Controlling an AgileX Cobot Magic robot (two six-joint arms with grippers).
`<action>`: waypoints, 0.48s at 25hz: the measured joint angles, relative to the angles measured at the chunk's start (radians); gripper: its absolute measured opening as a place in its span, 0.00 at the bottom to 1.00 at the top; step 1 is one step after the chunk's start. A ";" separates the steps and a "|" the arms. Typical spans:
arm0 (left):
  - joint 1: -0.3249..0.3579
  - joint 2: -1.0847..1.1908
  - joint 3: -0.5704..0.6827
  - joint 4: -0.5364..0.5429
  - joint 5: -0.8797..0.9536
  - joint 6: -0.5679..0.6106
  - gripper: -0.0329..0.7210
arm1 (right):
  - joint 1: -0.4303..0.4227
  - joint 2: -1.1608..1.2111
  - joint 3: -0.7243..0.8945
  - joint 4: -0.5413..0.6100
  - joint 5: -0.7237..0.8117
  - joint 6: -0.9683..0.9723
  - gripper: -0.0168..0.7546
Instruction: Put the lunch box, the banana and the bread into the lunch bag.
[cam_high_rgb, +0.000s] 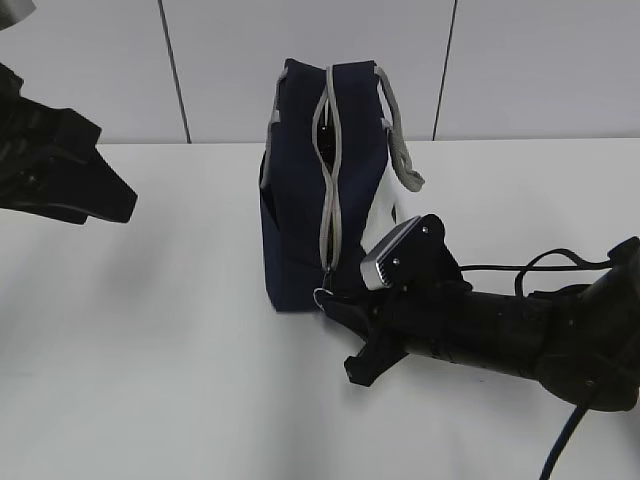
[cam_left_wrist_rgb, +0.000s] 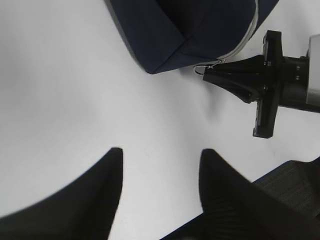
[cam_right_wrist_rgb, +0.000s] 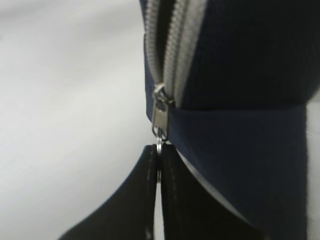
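we can read no text, label, brand, number or sign in any of the three views.

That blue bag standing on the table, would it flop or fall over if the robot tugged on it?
Probably floppy: the lunch bag is fabric, and its open zipper runs in a wavy line. It may tip or slide, since it stands tall on a narrow end on the smooth table. The right gripper, shut on the ring pull, would likely drag the whole bag.
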 joint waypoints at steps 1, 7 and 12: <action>0.000 0.000 0.000 0.000 0.000 0.000 0.52 | 0.000 0.000 0.000 -0.008 0.000 0.000 0.00; 0.000 0.000 0.000 0.000 0.000 0.000 0.52 | 0.000 0.000 0.000 -0.022 0.010 0.000 0.00; 0.000 0.000 0.000 0.000 0.001 0.000 0.52 | 0.000 -0.017 0.000 -0.029 0.021 0.000 0.00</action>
